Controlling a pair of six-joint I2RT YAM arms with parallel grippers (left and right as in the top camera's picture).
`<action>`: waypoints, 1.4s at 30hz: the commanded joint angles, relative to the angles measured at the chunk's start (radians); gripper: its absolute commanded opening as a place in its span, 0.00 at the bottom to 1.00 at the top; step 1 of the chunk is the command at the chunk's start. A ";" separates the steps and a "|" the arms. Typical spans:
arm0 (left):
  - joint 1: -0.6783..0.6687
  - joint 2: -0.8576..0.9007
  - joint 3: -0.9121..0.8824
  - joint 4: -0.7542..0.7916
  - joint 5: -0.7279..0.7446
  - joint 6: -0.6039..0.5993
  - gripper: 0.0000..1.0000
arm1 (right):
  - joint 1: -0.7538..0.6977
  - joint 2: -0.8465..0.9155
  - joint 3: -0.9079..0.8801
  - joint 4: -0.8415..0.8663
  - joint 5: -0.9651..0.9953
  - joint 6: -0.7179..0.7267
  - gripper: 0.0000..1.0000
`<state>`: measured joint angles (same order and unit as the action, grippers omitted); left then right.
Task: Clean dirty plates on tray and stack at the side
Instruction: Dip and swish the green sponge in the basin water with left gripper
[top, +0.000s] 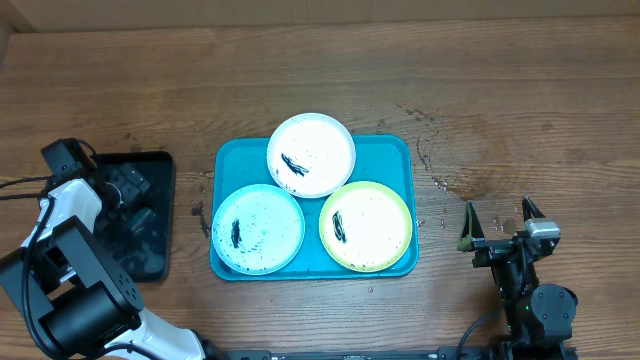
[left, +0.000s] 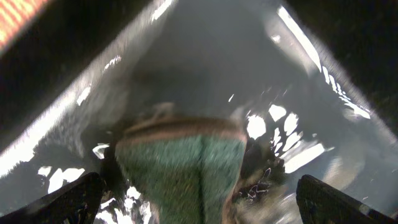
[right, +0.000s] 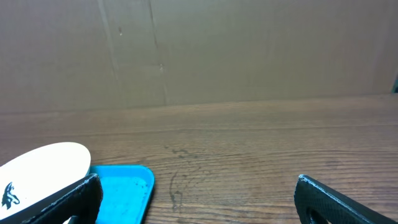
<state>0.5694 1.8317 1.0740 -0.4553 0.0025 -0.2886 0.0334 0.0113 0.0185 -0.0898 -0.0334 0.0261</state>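
**Sponge first, plates waiting**

On the far left, our left gripper (left: 199, 193) hangs low over the black tray (top: 160, 240). Its jaws are spread wide, and the green sponge (left: 180, 168) lies loose between them on the tray's wet floor. We judge the step in hand to be picking up that sponge, and no plate looks cleaned yet.

In the middle sits the blue tray (top: 232, 160) with all three plates on it. The light blue plate (top: 258, 228) is on the near left, the white plate (top: 311, 155) reaches over the far rim, and the yellow-green plate (top: 365, 226) is on the near right. Each carries black smears and specks.

On the right, our right gripper (top: 498, 218) is wide open and empty over the bare table (top: 500, 100), well apart from the blue tray.

Next, we think the left jaws must close squarely on the sponge and carry it to the light blue plate, the closest one. The right arm can then steady that plate.
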 joint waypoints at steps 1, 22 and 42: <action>0.000 0.014 -0.007 0.040 -0.014 -0.003 1.00 | -0.003 -0.005 -0.010 0.006 0.011 -0.001 1.00; 0.000 0.014 -0.007 0.060 -0.066 -0.001 0.78 | -0.003 -0.005 -0.010 0.006 0.011 -0.001 1.00; 0.001 0.073 -0.007 0.105 -0.065 0.042 0.06 | -0.003 -0.005 -0.010 0.006 0.010 -0.001 1.00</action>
<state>0.5694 1.8809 1.0733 -0.3500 -0.0612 -0.2562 0.0334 0.0113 0.0185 -0.0902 -0.0330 0.0257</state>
